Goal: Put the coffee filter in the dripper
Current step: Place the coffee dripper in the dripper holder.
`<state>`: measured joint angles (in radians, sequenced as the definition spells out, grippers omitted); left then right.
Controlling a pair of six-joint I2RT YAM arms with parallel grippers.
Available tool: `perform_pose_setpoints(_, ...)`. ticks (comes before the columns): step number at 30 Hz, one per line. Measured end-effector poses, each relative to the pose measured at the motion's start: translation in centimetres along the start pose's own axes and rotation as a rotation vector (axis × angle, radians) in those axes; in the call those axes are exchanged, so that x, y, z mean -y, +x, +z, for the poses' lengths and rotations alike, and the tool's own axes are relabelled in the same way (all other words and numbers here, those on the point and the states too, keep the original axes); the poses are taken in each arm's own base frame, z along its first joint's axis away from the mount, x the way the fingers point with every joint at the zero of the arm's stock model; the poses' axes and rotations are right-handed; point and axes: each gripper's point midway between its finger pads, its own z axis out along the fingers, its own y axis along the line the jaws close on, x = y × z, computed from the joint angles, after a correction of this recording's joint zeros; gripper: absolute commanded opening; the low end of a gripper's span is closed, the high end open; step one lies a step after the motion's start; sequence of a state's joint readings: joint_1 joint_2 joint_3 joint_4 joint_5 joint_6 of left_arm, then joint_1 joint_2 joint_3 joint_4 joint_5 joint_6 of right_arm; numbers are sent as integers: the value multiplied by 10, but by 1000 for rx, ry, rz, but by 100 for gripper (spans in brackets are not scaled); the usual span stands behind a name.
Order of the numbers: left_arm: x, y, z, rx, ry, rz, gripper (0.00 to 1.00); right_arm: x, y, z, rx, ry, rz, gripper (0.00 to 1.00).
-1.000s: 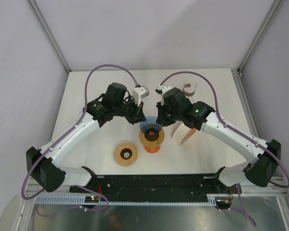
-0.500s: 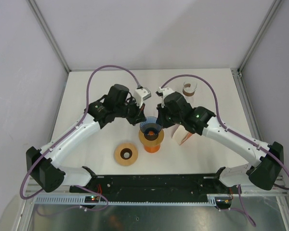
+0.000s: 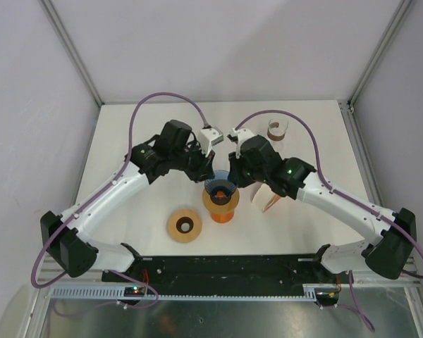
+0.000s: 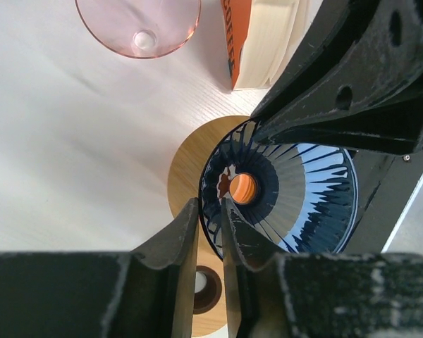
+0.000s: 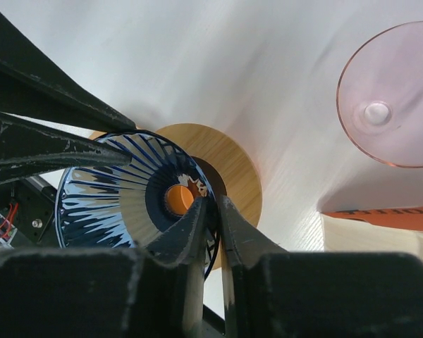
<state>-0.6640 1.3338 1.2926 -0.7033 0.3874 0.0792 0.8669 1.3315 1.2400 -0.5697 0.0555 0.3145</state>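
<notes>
Two grippers meet over a blue ribbed dripper (image 3: 221, 188) that sits on a wooden disc (image 4: 185, 165) near the middle of the white table (image 3: 148, 120). The left gripper (image 4: 210, 205) straddles the dripper's rim with its jaws a narrow slit apart, and table and wood show through the gap, so it looks released rather than clamped. The right gripper (image 5: 213, 205) straddles the opposite rim with an even thinner gap, and the wrist view does not show whether its fingers pinch the rim or merely stand on either side of it. An orange base shows through the dripper's bare centre hole. The coffee filter stack (image 3: 266, 197), cream papers in an orange-lettered sleeve, stands on the table just right of the dripper, beside a pink glass cone (image 5: 402, 105).
</notes>
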Motion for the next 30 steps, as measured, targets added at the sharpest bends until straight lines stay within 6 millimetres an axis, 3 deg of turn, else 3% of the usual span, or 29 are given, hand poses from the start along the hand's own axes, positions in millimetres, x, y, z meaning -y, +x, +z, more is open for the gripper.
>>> perform_pose_setpoints(11, 14, -15, -5, 23, 46, 20, 38, -1, 2, 4, 5, -8, -7, 36)
perform_pose_setpoints(24, 11, -24, -10, 48, 35, 24, 58, -2, -4, 3, 27, -20, -17, 70)
perform_pose_setpoints(30, 6, -32, -15, 69, 21, 22, 69, 1, -25, -14, 91, -23, -25, 96)
